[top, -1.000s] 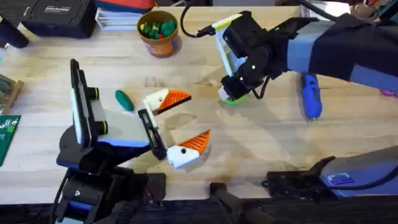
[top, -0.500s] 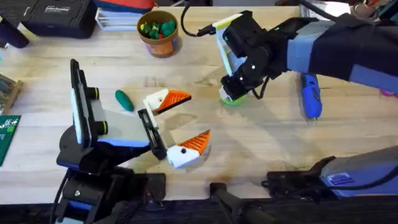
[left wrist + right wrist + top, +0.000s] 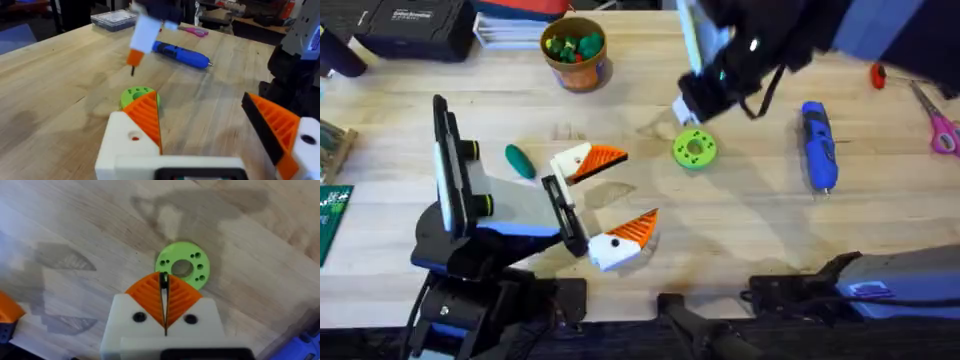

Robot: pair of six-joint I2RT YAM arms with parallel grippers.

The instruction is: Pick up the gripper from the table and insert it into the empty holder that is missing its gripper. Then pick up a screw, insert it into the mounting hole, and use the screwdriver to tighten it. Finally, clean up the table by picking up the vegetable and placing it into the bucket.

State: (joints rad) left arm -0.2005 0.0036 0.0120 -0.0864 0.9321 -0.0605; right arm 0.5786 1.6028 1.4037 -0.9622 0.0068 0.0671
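Right wrist view: a thin dark screw is pinched between the closed right gripper pads, above the green disc. The left gripper, beside the disc, is spread wide. So slight a pinch could let the screw slip.

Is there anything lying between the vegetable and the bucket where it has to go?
Nothing visible does. The vegetable lies on bare table, and the wood between it and the bucket holds no object. The left gripper is beside the vegetable, off that line.
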